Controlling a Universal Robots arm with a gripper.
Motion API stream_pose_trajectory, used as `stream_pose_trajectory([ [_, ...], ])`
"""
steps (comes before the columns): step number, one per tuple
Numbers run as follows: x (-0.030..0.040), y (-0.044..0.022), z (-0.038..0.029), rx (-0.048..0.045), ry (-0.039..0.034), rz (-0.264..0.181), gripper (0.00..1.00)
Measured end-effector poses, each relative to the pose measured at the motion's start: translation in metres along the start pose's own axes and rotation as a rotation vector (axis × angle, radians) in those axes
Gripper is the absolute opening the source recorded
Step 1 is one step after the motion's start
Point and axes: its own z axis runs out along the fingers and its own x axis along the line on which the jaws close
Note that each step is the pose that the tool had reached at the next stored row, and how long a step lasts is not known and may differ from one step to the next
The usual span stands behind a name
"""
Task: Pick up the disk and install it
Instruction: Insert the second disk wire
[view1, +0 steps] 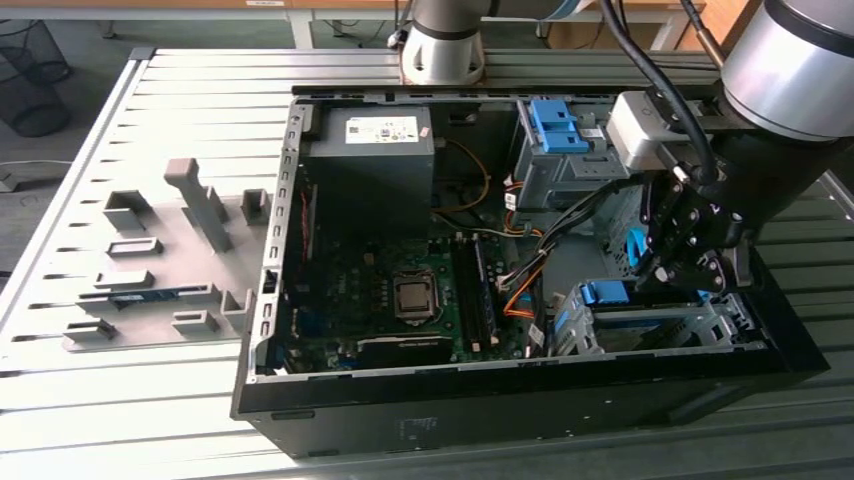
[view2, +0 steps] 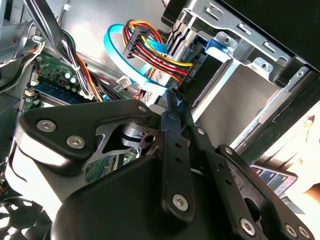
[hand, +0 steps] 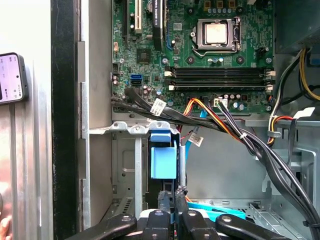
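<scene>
At the exterior view's lower right, the gripper (view1: 683, 262), jaws seemingly together, sits above the disk (view1: 617, 294) in its cage (view1: 654, 330); loose cables (view1: 523, 290) nearby could snag it.

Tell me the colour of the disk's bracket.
Bright blue; the bracket shows best in the first wrist view.

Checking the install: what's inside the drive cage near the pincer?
A blue bracket sits in the cage, with the pincer close by it. The disk's dark body shows under the bracket, so I can confirm the disk.
</scene>
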Motion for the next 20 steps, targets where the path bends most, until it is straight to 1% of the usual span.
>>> stream_pose_trajectory([
  [7, 0.0000, 0.0000, -0.0014, 0.0000, -0.0010, 0.000, 0.16],
  [9, 0.0001, 0.0000, -0.0013, -0.0001, -0.0025, 0.000, 0.16],
  [11, 0.0003, 0.0000, -0.0008, -0.0001, -0.0039, 0.000, 0.16],
  [16, 0.0006, -0.0003, 0.0004, -0.0002, -0.0032, 0.000, 0.16],
  [20, 0.0005, -0.0008, 0.0013, -0.0001, -0.0050, 0.000, 0.16],
])
